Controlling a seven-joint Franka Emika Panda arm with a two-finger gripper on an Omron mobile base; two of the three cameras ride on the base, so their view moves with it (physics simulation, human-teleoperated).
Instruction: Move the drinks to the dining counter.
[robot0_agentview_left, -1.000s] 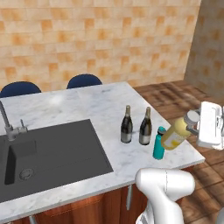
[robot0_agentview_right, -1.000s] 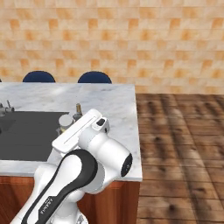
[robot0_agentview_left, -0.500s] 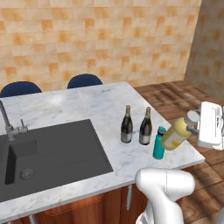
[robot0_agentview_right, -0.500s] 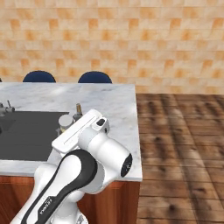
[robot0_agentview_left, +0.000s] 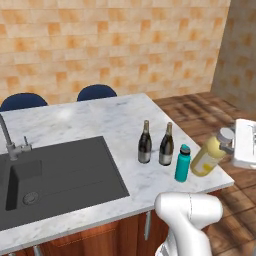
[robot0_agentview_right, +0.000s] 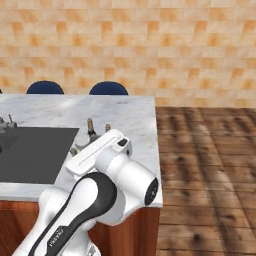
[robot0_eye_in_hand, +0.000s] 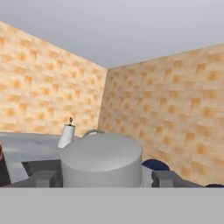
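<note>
The yellow bottle (robot0_agentview_left: 209, 156) leans over the right end of the dining counter (robot0_agentview_left: 95, 121), its white cap (robot0_agentview_left: 226, 135) pointing at my gripper (robot0_agentview_left: 232, 145). The gripper is shut on it near the cap. In the hand view that cap (robot0_eye_in_hand: 101, 160) sits large between the two fingertips (robot0_eye_in_hand: 44, 178). The teal bottle (robot0_agentview_left: 182, 163) stands upright just left of the yellow one. Two dark wine bottles (robot0_agentview_left: 144, 144) (robot0_agentview_left: 166, 145) stand side by side behind it on the marble. In the right base view, their necks (robot0_agentview_right: 91, 126) peek over my arm.
A black sink (robot0_agentview_left: 55, 172) is set into the counter's left half, with a thin metal tap (robot0_agentview_left: 8, 138) beside it. Two blue chairs (robot0_agentview_left: 97, 92) (robot0_agentview_left: 22, 101) stand behind the counter by the tiled wall. Wooden floor (robot0_agentview_right: 210, 150) lies to the right.
</note>
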